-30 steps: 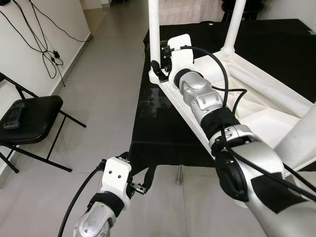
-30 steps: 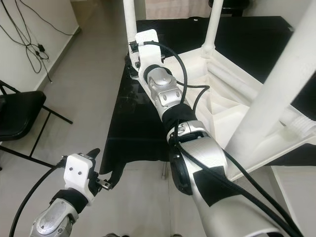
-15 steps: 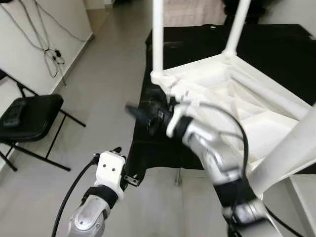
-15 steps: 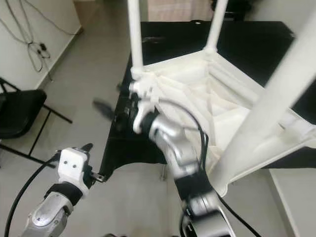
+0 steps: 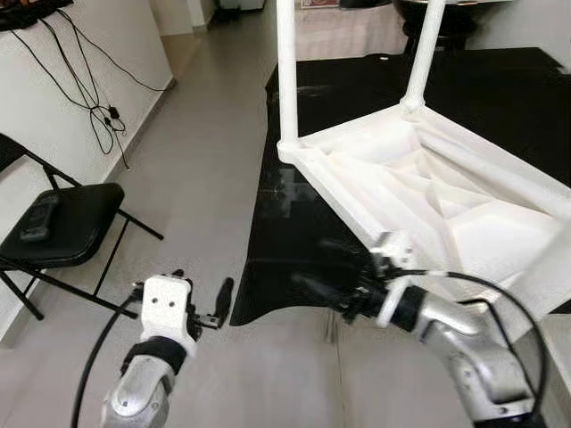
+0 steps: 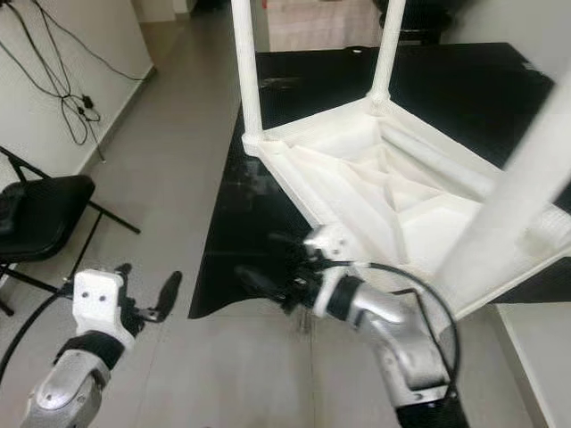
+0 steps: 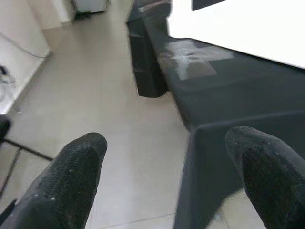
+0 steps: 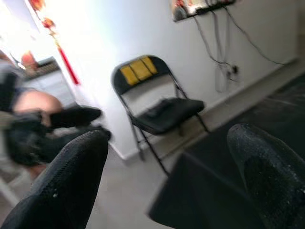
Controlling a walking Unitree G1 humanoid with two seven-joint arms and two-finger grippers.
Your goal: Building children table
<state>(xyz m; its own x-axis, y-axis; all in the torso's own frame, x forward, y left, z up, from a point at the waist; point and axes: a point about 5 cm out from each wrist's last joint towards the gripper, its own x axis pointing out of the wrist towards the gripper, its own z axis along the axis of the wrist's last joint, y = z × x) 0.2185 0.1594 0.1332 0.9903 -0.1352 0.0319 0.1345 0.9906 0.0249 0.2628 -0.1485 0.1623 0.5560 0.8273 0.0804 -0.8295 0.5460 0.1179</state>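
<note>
The white children table [image 5: 419,187] lies upside down on a black-covered table [image 5: 285,241]. Its legs [image 5: 286,71] point upward, and one leg [image 6: 535,169] rises close on the right. My right gripper [image 5: 321,278] hovers low by the black table's near edge, below the white table's near rim. It is open and holds nothing; its fingers [image 8: 71,176] face a folding chair in the right wrist view. My left gripper [image 5: 198,290] hangs over the floor at lower left. Its fingers [image 7: 71,176] are open wide beside the black cloth's corner.
A black folding chair [image 5: 62,223] with a dark device [image 5: 40,217] on its seat stands at the left wall. Cables [image 5: 98,102] hang down that wall. Grey tiled floor [image 5: 196,160] runs between the chair and the black table.
My right gripper has drawn back from the white table's near-left leg corner and dropped to the black table's front edge. The left gripper has turned slightly. The view has shifted.
</note>
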